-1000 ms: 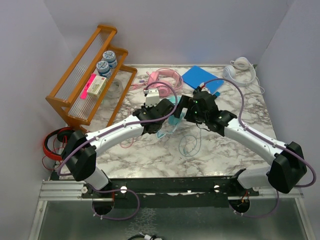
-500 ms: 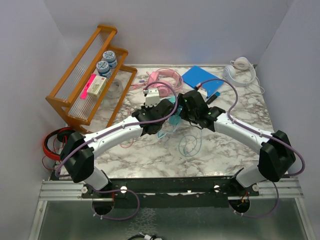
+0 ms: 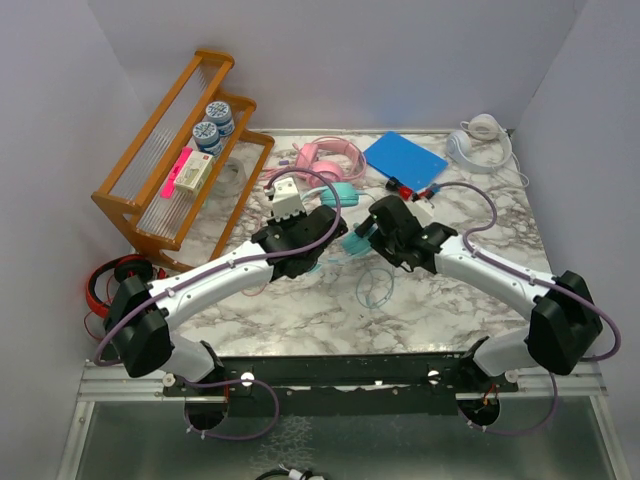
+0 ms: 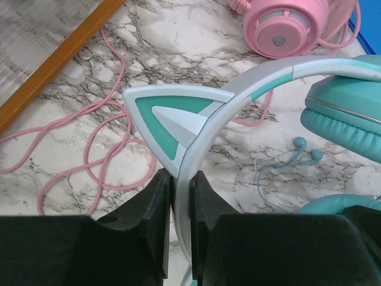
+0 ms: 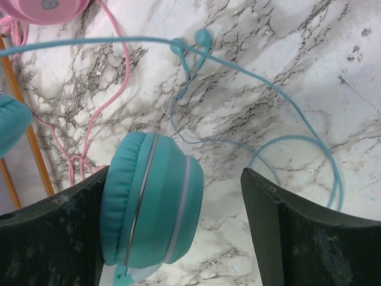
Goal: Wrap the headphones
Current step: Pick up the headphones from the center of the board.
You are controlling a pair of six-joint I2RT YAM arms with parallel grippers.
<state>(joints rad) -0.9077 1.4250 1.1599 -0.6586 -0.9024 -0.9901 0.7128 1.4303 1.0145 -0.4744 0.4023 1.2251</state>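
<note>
The right gripper (image 5: 174, 205) is coming in, and its wide jaws are starting to narrow around one ear cup (image 5: 149, 199) of the teal headphones (image 4: 345, 113), maybe touching already. The left gripper (image 4: 180, 190) is still pinching their headband (image 4: 238, 98) at the middle of the table (image 3: 300, 310); the cable (image 5: 309, 128) is lying unwrapped.

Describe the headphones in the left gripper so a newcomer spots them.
On the marble table, look near the middle. The teal headphones are there, headband pinched in the left gripper. Their teal colour and pointed cat ear separate them from the pink pair behind.
</note>
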